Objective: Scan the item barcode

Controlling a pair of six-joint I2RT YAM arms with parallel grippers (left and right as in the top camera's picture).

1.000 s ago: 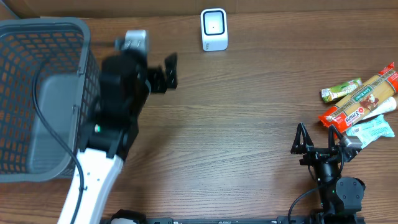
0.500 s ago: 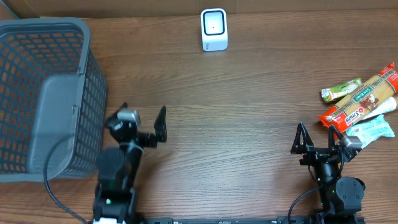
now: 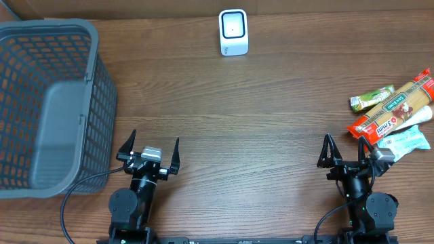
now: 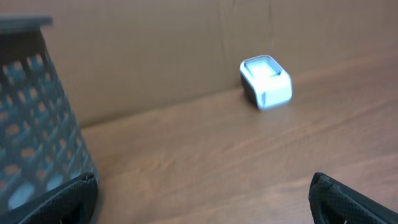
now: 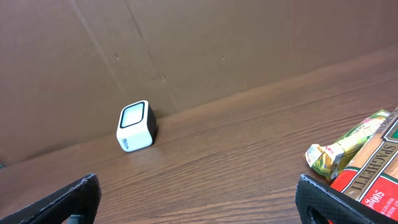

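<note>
- The items to scan lie in a small heap at the right edge of the brown wooden tabletop, near the right arm. There is a long red-and-yellow plastic packet of spaghetti, a small green foil packet just beside its upper side, and a pale blue wrapper touching its lower end.
- The right fingers are spread wide and hold nothing. The left fingers are also spread and empty, near the grey plastic mesh basket.
- I judge the spaghetti packet to be light but stiff, brittle inside, and covered in slippery film (a hard squeeze could break the pasta). Taking it across its narrow width, near the middle, seems safest. The two small packets look soft and crinkly.
- The small white cube-shaped scanner stands at the far edge, well apart from the heap.
- The tabletop is flat and smooth, and a plain cardboard wall closes the back.
</note>
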